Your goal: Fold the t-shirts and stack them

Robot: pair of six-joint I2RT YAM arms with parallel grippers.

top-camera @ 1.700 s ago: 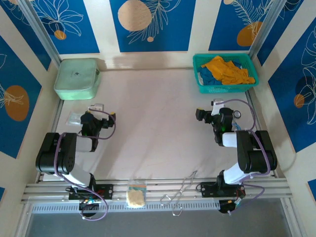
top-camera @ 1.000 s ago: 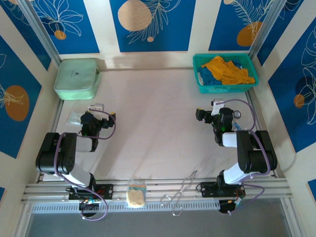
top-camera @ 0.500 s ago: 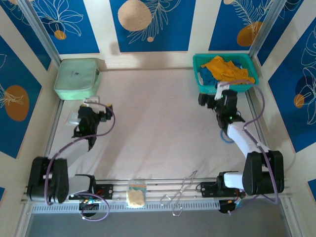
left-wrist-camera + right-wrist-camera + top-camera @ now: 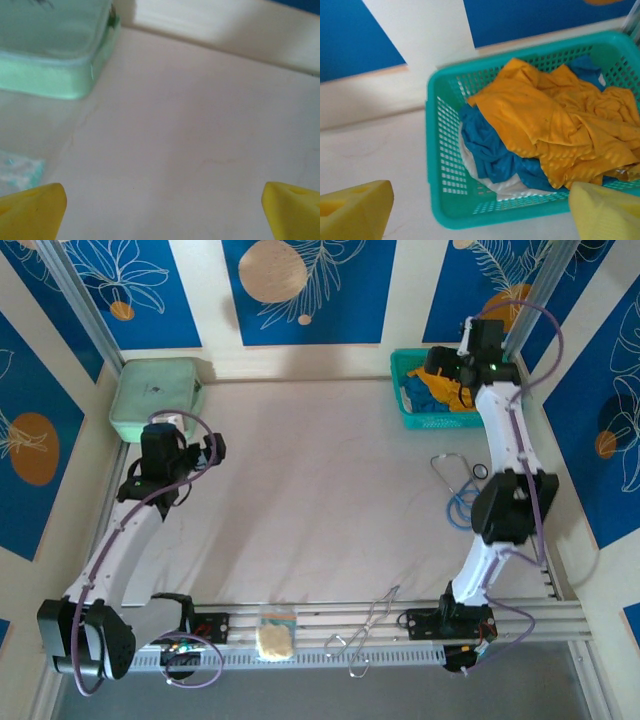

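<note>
In the upper right of the top view, the mustard-orange t-shirt lies crumpled over the deep blue t-shirts inside the teal mesh basket, which sits on the table against the back wall. The right end effector hangs over the basket's lower rim in the wrist view, its yellow fingertips spread wide apart with nothing between them. At the upper left, the left end effector hovers over bare table near the mint-green pouch, its fingers likewise wide apart and empty.
</note>
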